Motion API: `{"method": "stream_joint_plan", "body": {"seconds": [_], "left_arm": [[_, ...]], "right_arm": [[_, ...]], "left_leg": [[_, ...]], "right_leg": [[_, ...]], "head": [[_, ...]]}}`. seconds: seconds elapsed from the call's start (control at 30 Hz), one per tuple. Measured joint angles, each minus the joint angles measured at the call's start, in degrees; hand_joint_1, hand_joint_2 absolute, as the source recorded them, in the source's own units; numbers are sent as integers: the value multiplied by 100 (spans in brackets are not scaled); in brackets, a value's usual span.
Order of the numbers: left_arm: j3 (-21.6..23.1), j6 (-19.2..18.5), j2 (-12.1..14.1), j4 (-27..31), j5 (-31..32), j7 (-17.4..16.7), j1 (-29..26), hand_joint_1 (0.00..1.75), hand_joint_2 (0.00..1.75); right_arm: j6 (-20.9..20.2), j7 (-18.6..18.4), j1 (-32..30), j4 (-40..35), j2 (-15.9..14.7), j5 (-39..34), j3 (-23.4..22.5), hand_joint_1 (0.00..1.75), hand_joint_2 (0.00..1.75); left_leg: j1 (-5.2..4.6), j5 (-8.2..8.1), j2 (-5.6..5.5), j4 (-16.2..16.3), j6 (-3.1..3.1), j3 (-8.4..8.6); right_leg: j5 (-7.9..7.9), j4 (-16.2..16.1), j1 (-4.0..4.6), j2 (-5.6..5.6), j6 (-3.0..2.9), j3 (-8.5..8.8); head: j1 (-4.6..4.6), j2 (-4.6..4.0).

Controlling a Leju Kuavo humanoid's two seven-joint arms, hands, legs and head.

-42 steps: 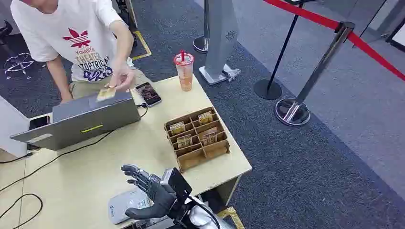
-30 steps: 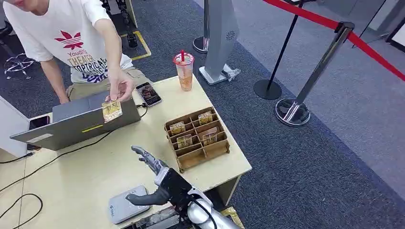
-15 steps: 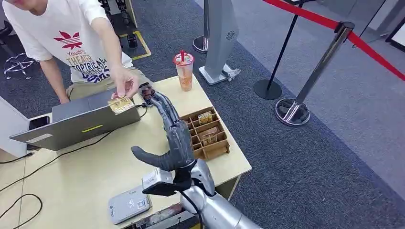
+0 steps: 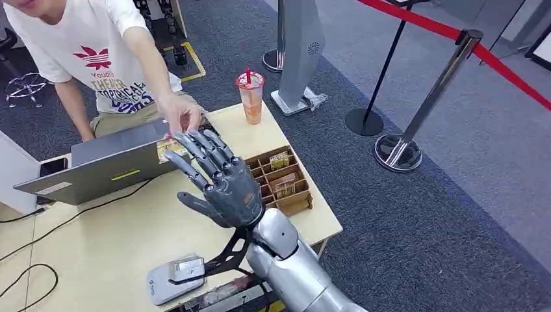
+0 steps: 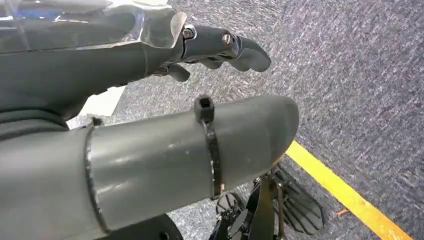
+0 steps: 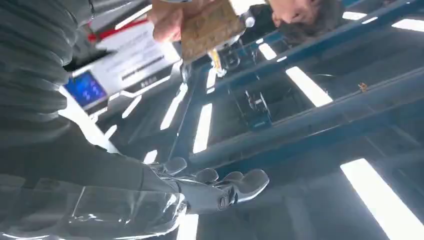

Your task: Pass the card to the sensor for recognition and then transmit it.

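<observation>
Person's hand (image 6: pixel 167 20) holding card (image 6: pixel 210 27), robot fingers (image 6: pixel 240 185) spread below

Laptop (image 4: pixel 104 166), iced drink (image 4: pixel 250 96), compartment box (image 4: pixel 282 182) on table (image 4: pixel 130 234).

The right robot hand (image 4: pixel 224 185) hides part of the card (image 4: pixel 165 150).
</observation>
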State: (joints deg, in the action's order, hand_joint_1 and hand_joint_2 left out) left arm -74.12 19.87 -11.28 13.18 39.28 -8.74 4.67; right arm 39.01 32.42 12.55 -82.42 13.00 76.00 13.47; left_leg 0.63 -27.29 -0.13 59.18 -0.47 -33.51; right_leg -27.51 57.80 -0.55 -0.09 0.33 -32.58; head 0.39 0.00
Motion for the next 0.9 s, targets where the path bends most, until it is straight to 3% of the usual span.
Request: {"method": "stream_joint_plan", "body": {"seconds": [0.1, 0.37, 0.43, 0.5, 0.53, 0.57, 0.6, 0.77, 0.9], "left_arm": [[0, 29, 4, 0, -22, -6, 2, 0, 0], [-2, 87, 2, 0, -55, -7, 2, 0, 0], [0, 137, -2, 0, -72, -7, 4, 0, 0], [-2, 188, -7, -2, -88, -6, 2, 0, 0], [-2, 208, -11, -2, -92, -7, 2, 0, 0], [-2, 221, -13, -2, -107, -4, 3, 0, 0], [-2, 216, -13, -2, -114, -7, 2, 0, 0], [-2, 107, 0, -7, -136, -61, -7, 0, 0], [-4, 103, 9, -7, -151, -63, -24, 0, 0]], "right_arm": [[0, -61, 92, 31, 40, 426, -171, 0, 175], [2, -221, 238, 149, 57, 528, -298, 0, 175], [2, -234, 269, 186, 57, 493, -302, 16, 175], [2, -216, 293, 221, 57, 412, -309, 17, 175], [2, -197, 305, 238, 55, 373, -315, 49, 175], [2, -166, 318, 265, 57, 334, -331, 122, 175], [2, -157, 327, 284, 55, 312, -339, 145, 175], [2, -29, 400, 415, 57, 196, -372, 173, 175], [2, 107, 459, 518, 57, 38, -412, 175, 175]], "left_leg": [[0, 0, 1, 0, 0, 0], [-1, 0, 0, 0, 0, 0], [-1, 0, 1, 0, 0, 0], [0, 0, 0, 0, 0, 0], [0, 0, 0, 0, 0, 0], [0, 0, 0, 0, 0, 0], [0, 0, 0, 0, 0, 0], [0, 0, 0, 0, 0, 0], [-1, 0, 0, 0, 0, 0]], "right_leg": [[0, 0, 0, 1, 0, 0], [1, 0, -1, 1, 0, 0], [1, 0, -1, 1, 0, 0], [1, 0, 0, 0, 0, 0], [1, 0, 0, 0, 0, 0], [1, 0, 0, 0, 0, 0], [1, 0, 0, 0, 0, 0], [1, 0, 0, 0, 0, 0], [1, 0, 0, 0, 0, 0]], "head": [[2, 0], [0, 0], [0, 0], [0, 0], [0, 0], [0, 0], [2, 0], [2, 0], [0, 0]]}}
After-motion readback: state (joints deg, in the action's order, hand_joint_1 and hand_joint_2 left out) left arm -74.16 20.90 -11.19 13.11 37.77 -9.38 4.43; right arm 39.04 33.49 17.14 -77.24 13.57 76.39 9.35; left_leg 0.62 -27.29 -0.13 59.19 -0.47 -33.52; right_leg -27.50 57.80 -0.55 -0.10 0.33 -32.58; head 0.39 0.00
